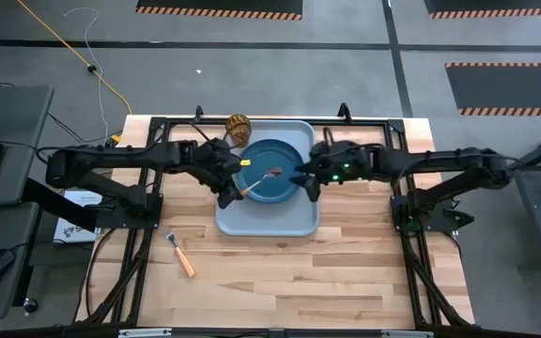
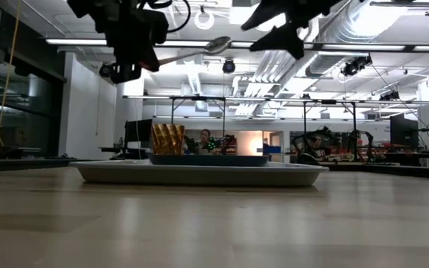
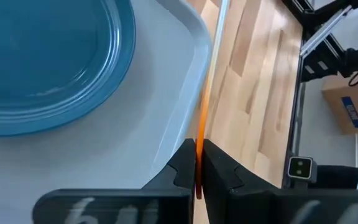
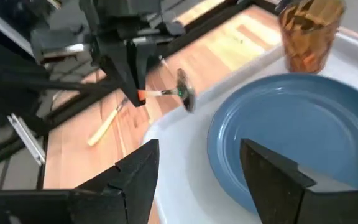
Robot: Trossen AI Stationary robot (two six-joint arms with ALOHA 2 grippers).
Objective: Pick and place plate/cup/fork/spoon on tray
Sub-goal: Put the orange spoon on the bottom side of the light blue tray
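The dark blue plate (image 1: 272,172) lies on the pale blue-grey tray (image 1: 267,221) at the table's middle. The amber cup (image 1: 239,127) stands on the tray's far left corner. My left gripper (image 1: 236,191) is shut on the orange-handled spoon (image 1: 261,178), held high above the plate; the bowl (image 2: 218,45) shows in the low view. My right gripper (image 1: 306,178) is open and empty above the plate's right rim; in its wrist view its fingers stand apart (image 4: 197,168). The orange-handled fork (image 1: 180,253) lies flat on the wood, near left of the tray. My left gripper pinches the spoon's orange handle (image 3: 199,146) between its two fingers, near the handle's free end. The fingers come slanting down from the table's left and lie along the spoon. The spoon is lifted clear, roughly level, with its bowl (image 4: 183,93) over the plate.
Dark frame rails (image 1: 148,197) run along both sides of the table under the arms. Bare wood (image 1: 289,282) lies on the near side of the tray. People and benches show far off in the room behind the table.
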